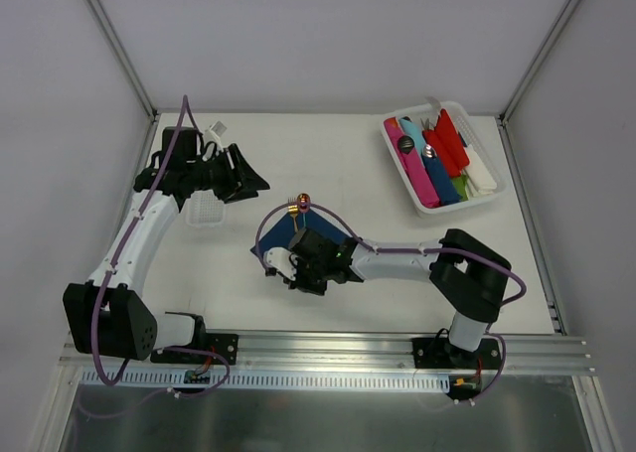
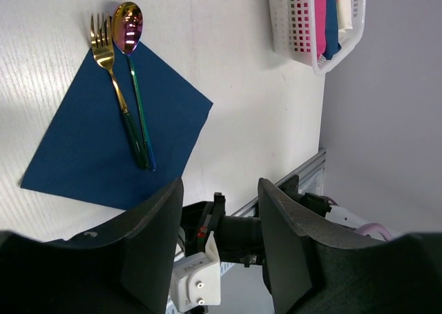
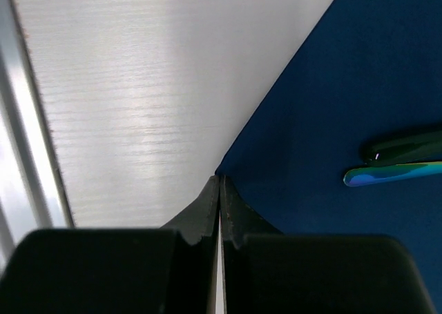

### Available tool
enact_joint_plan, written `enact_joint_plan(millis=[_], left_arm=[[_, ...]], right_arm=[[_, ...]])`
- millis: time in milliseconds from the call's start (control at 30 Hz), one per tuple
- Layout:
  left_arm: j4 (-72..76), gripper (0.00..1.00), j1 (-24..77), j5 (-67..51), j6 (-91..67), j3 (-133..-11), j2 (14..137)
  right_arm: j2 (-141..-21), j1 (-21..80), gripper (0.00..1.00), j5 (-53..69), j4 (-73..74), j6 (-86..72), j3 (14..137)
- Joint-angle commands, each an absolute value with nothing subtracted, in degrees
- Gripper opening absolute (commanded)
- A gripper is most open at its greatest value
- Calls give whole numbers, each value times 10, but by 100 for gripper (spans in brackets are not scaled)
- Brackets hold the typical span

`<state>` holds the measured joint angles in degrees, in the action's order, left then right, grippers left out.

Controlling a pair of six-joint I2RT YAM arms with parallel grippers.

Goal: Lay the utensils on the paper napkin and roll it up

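Utensils laid; rolling step in hand, starting from the near corner of the paper napkin [image 3: 345, 86].

Over the white table [image 1: 348, 154], paper napkin spread flat as a diamond directly ahead of the right gripper [image 3: 219, 179], fingers pressed together with the tips right at the sheet's nearest corner; cannot tell whether that corner is pinched or merely touched. Well off to that gripper's far left, raised above the surface: the left gripper [image 2: 219, 186], partly open and empty. On the sheet, along its diagonal, the utensils: a fork [image 2: 119, 96] and a spoon [image 2: 137, 96] side by side, handle ends toward the right gripper, heads poking past the far corner. Next, by judgement: lift that near corner, fold it over the handles, roll forward without nudging the pair apart.
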<state>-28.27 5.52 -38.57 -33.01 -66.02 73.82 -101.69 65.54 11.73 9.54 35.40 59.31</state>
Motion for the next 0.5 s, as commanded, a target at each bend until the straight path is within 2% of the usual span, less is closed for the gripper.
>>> enact_joint_plan(millis=[0,267,467], left_arm=[[-275,48,47,-396,-316,-650,725],[-256,64,48,-368,-316,-619,680],[-214,64,47,-353,-334,-574,636]], right_arm=[[-974,657,0,157,130,305,620],[-989,611,0,224,160,305,674],[-1014,554,0,270,195,336,720]])
